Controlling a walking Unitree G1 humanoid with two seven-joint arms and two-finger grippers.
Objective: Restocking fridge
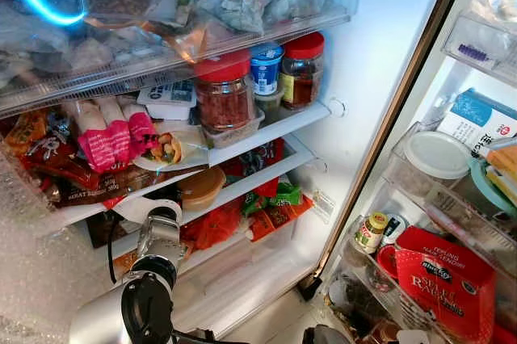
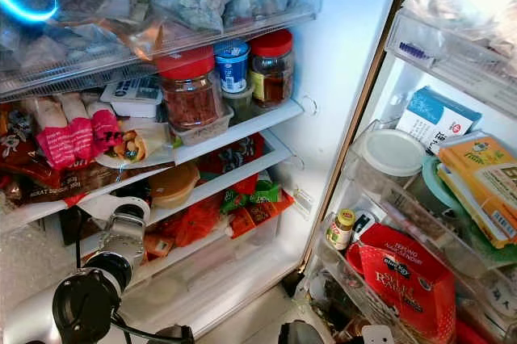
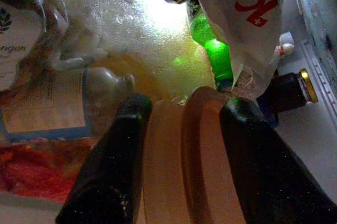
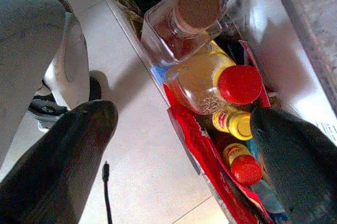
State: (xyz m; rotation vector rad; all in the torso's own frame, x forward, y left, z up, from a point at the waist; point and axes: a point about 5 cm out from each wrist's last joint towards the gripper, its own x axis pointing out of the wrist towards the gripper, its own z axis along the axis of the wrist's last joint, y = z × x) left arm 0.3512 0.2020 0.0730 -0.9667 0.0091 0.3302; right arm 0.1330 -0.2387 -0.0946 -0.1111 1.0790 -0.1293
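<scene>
Tan tub (image 3: 181, 161) held between the left gripper (image 3: 181, 129) fingers, deep on a crowded fridge shelf (image 1: 242, 186).
To seat it well, the gripper should set it flat before releasing; beyond it lie a green bottle (image 3: 213, 50), a labelled jar (image 3: 63, 100) and a white bag (image 3: 247, 8). The right gripper (image 4: 184, 145) hangs spread wide above door-bin bottles (image 4: 231, 92).

The red bag (image 1: 447, 287) in the door bin reads "Blue Sky" and "Sweet Raisins"; the dark packet (image 1: 89, 190) on the fridge shelf reads "Berat Bersih 360g"; other labels are too blurred to read
</scene>
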